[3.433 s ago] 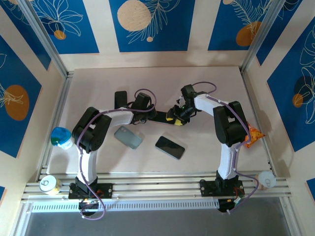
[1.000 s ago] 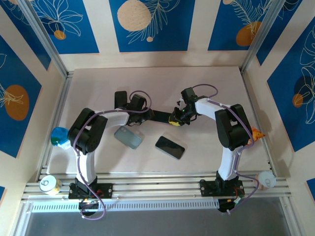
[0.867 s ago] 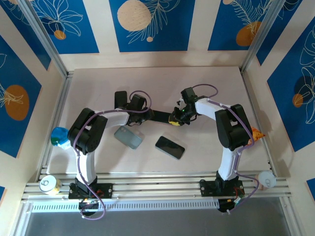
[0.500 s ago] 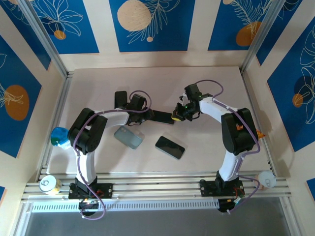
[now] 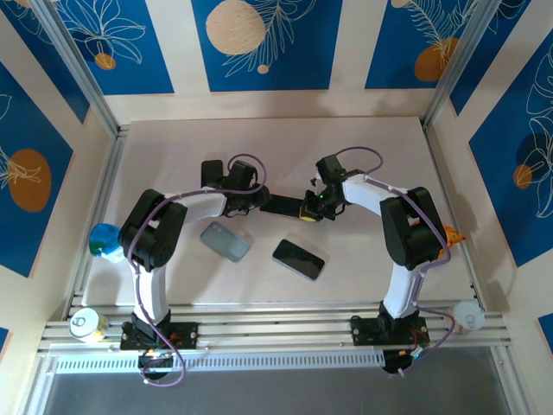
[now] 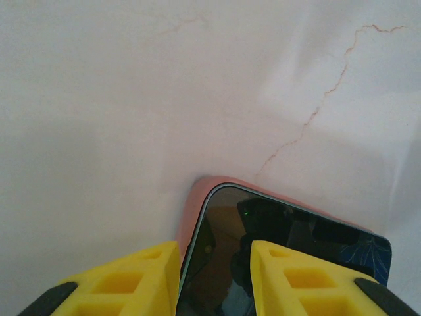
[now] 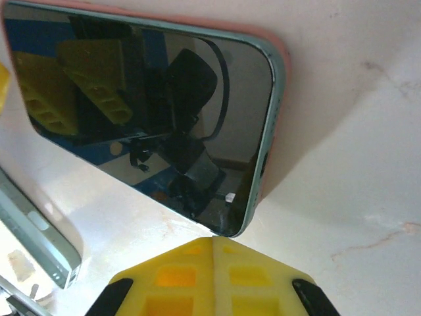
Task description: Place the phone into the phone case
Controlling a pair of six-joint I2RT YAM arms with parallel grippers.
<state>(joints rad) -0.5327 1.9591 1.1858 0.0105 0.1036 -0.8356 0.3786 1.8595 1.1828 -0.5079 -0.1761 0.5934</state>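
- With its yellow fingers parted over one end of a glossy black-screened phone [image 6: 283, 240], the left gripper [image 6: 214, 266] sits at the bottom edge of its wrist frame.
- The right gripper [image 7: 214, 245] has its yellow fingers pressed together on nothing, tips just below the phone's nearest corner.
- The phone has a thin mint-green rim and rounded corners, and its screen mirrors the arm and the yellow fingers.
- It sits in a salmon-pink phone case [image 7: 279, 59], whose lip shows along the top and right edges in the right wrist frame. Whether every corner is seated cannot be told.
- In the overhead frame the cased phone lies at centre on the white table [image 5: 363, 147], bridging both grippers.
- Below it lie a grey-green rectangular slab [image 5: 225, 241] and a second black phone [image 5: 298, 258], apart from each other.
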